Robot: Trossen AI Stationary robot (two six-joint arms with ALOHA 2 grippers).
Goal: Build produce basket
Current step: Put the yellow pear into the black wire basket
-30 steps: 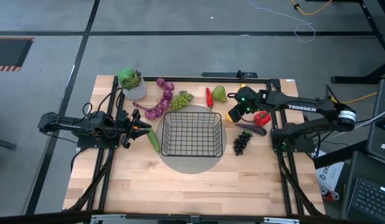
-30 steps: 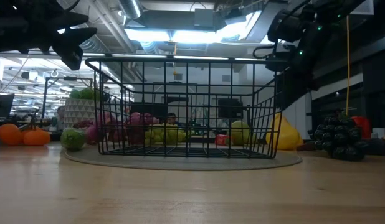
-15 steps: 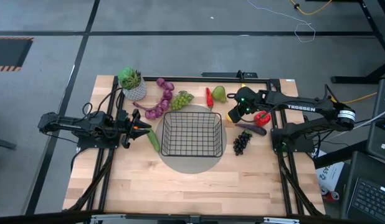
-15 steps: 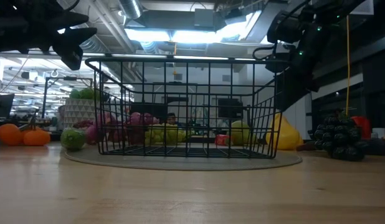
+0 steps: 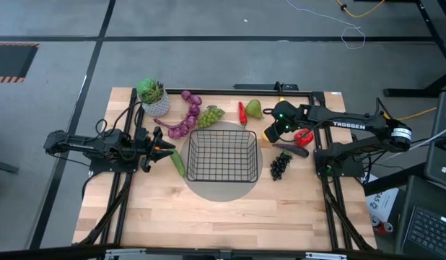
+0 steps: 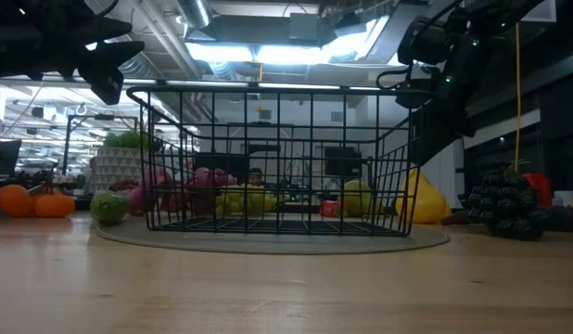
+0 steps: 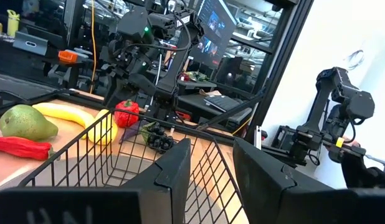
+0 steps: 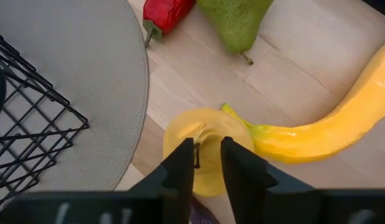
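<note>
We see the basket (image 5: 223,154) sitting empty on a round grey mat (image 5: 221,189) at the table's centre, so every piece can be dropped in from either side. The produce rings it: a string of purple onions (image 5: 185,121) at 11 o'clock, green grapes (image 5: 210,114) and a red pepper (image 5: 242,113) near 12, a pear (image 5: 253,108) at 1, a cucumber (image 5: 178,162) tight against the basket at 9, black grapes (image 5: 281,165) at 3, and an aubergine (image 5: 291,149) with a second red pepper (image 5: 304,136) out past 2.

The right gripper (image 5: 278,128) hangs at 2 o'clock over a yellow fruit (image 8: 207,149), which touches the tip of a banana (image 8: 329,124). Its fingers (image 8: 184,163) stand slightly parted above the fruit's top, gripping nothing; we judge it is lining up to pick this piece first.

The left gripper (image 5: 162,149) waits at 9 o'clock beside the cucumber, pointed at the basket, fingers (image 7: 174,171) parted and empty, probably staying clear of the other arm.
</note>
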